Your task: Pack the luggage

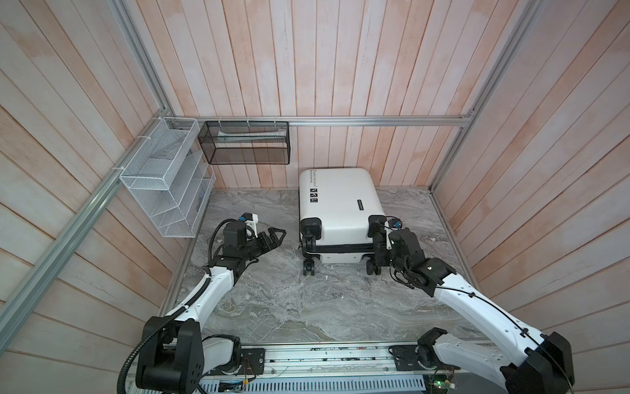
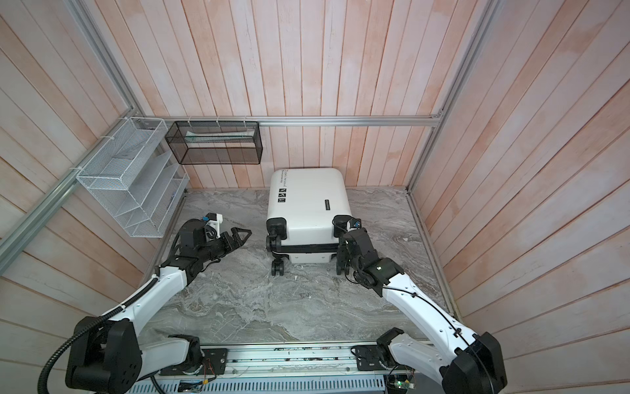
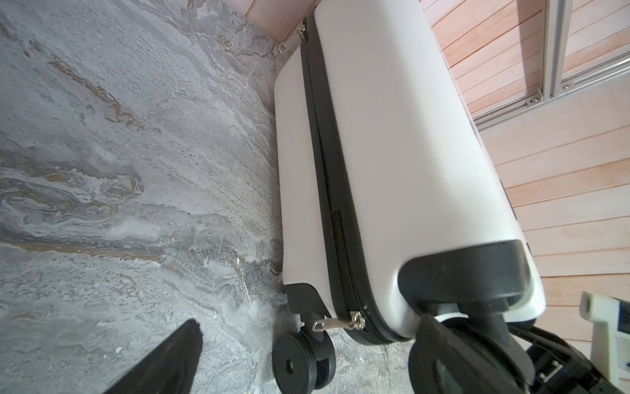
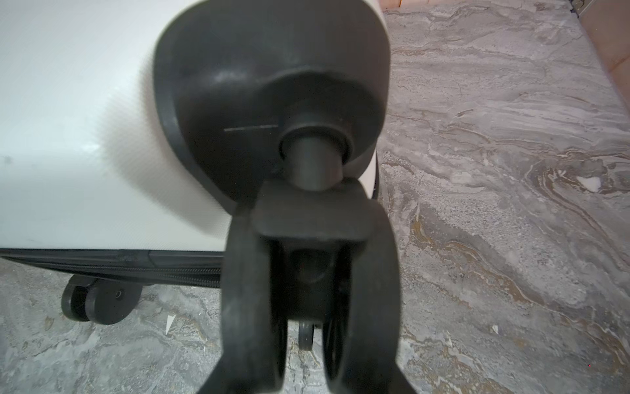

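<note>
The left arm (image 1: 208,290) and right arm (image 1: 484,317) are built of white shell links joined by rounded black joint housings. The left gripper (image 1: 278,240) has black tapered fingers (image 1: 271,235) ending in triangular tips. Just behind them sits a white camera bracket (image 1: 251,220) with a blue connector (image 1: 243,217). Far back from the fingers, a ribbed black conduit (image 1: 131,353) loops at the shoulder; a thin black cable (image 1: 472,294) runs clipped along the right arm.

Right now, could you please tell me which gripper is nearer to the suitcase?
The right. The right gripper straddles a wheel of the suitcase; the left gripper hangs open off the suitcase's opposite side, clear of it.
</note>
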### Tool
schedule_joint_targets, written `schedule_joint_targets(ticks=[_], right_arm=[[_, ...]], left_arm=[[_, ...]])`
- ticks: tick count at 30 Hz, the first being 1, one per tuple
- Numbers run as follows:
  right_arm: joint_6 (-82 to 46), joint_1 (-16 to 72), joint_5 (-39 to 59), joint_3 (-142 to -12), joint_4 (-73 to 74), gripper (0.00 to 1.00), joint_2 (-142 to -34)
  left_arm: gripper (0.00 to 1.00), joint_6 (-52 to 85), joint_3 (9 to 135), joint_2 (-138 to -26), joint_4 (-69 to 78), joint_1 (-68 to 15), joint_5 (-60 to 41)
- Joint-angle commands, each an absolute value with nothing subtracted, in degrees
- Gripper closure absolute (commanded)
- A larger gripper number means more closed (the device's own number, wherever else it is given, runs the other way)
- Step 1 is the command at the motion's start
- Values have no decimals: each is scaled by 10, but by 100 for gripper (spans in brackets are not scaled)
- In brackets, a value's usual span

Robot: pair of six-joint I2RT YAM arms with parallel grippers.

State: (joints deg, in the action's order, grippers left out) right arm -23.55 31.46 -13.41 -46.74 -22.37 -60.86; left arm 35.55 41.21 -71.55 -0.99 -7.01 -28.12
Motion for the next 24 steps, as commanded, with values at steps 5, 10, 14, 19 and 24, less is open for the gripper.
schedule_joint_targets(ticks=[5, 10, 14, 19, 24], right_arm=[[-229, 322, -132, -519, -219, 95, -573], [-242, 328, -123, -510, -223, 97, -562], [-253, 328, -116, -483, -215, 98, -557], [-267, 329, -106, -462, -210, 100, -546], [-271, 329, -108, -450, -211, 100, -536]], left_arm=[[0, 340, 408, -732, 6, -67, -289], [0, 329, 397, -742, 13, -67, -302], [0, 320, 374, -749, 33, -75, -309], [1, 314, 337, -746, 63, -126, -238], [2, 306, 238, -714, 230, -157, -187]])
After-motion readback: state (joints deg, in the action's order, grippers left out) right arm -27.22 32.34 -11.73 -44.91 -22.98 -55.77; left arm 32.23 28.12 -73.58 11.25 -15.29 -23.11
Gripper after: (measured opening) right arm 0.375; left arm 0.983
